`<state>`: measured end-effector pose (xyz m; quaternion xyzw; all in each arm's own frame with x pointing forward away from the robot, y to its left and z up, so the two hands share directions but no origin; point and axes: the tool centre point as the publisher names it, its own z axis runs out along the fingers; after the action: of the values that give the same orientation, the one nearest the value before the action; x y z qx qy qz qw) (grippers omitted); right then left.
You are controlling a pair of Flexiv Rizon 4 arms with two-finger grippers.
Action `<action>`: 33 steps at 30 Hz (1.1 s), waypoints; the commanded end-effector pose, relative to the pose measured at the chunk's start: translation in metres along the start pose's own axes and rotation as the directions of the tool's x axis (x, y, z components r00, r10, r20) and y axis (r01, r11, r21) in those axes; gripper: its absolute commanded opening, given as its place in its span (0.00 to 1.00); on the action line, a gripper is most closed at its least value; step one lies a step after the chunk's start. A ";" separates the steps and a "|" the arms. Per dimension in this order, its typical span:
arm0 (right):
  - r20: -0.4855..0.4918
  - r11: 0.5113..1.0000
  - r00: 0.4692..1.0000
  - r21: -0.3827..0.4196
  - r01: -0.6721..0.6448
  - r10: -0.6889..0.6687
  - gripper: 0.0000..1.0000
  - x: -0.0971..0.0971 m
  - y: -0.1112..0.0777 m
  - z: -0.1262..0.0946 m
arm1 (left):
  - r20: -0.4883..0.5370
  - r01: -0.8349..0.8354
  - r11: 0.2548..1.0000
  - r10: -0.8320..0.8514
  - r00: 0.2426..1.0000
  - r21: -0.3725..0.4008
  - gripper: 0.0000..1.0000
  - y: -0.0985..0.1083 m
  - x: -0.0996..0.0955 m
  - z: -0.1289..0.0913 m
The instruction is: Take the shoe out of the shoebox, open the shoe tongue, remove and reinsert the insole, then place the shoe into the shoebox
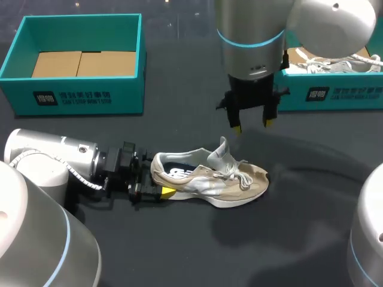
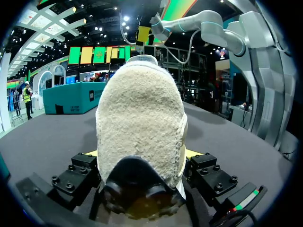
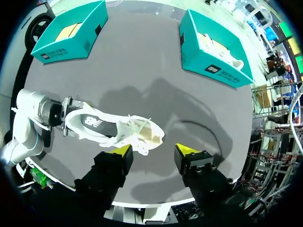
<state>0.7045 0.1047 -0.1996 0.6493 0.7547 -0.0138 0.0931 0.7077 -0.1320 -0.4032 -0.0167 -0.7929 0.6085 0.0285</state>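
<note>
step: insole removal | left gripper (image 1: 157, 186) clamps shoe (image 1: 209, 179) heel, apparently | right gripper (image 1: 252, 125) wide, empty, above tongue (image 1: 221, 152) | next: descend, pinch insole

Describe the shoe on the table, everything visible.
Beige-and-white sneaker with white laces, white sole, dark insole inside, tongue raised. It stands on its sole on the dark table. The left gripper clamps its fuzzy heel; the right gripper hangs open above, not touching.
</note>
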 end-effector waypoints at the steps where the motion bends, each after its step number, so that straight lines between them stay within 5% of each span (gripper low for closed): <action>1: 0.122 0.994 0.986 0.008 0.113 -0.113 0.21 0.020 0.003 -0.011 | 0.002 0.000 1.000 0.000 1.000 -0.001 0.00 0.001 0.001 0.001; 2: 0.121 0.988 0.980 0.013 0.157 -0.157 0.00 0.023 0.003 -0.013 | 0.002 0.000 1.000 0.000 1.000 -0.001 0.00 0.001 0.001 0.001; 5: 0.080 0.949 0.946 0.001 0.315 -0.314 0.00 0.033 -0.001 -0.017 | 0.002 0.000 1.000 0.000 1.000 -0.001 0.00 0.001 0.001 0.001; 7: 0.063 0.867 0.866 -0.018 0.499 -0.497 0.00 0.038 -0.011 -0.017 | 0.002 0.000 1.000 0.000 1.000 -0.001 0.00 0.001 0.001 0.001; 18: 0.063 0.867 0.866 -0.018 0.499 -0.497 0.00 0.038 -0.011 -0.017 | 0.002 0.000 1.000 0.000 1.000 -0.001 0.00 0.001 0.001 0.001; 22: 0.126 0.757 0.759 -0.072 0.649 -0.638 0.00 0.064 -0.014 -0.020 | 0.002 0.000 1.000 0.000 1.000 -0.001 0.00 0.001 0.001 0.001; 28: 0.093 0.495 0.501 -0.086 0.865 -0.860 0.00 0.099 -0.021 -0.003 | 0.002 0.000 1.000 0.000 1.000 -0.001 0.00 0.001 0.001 0.001; 33: 0.093 0.495 0.501 -0.086 0.865 -0.860 0.00 0.099 -0.021 -0.003 | 0.002 0.000 1.000 0.000 1.000 -0.001 0.00 0.001 0.001 0.001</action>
<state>0.6666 0.1950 -0.2115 0.2275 0.9643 -0.0219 0.1341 0.7077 -0.1320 -0.4031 -0.0168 -0.7928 0.6086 0.0286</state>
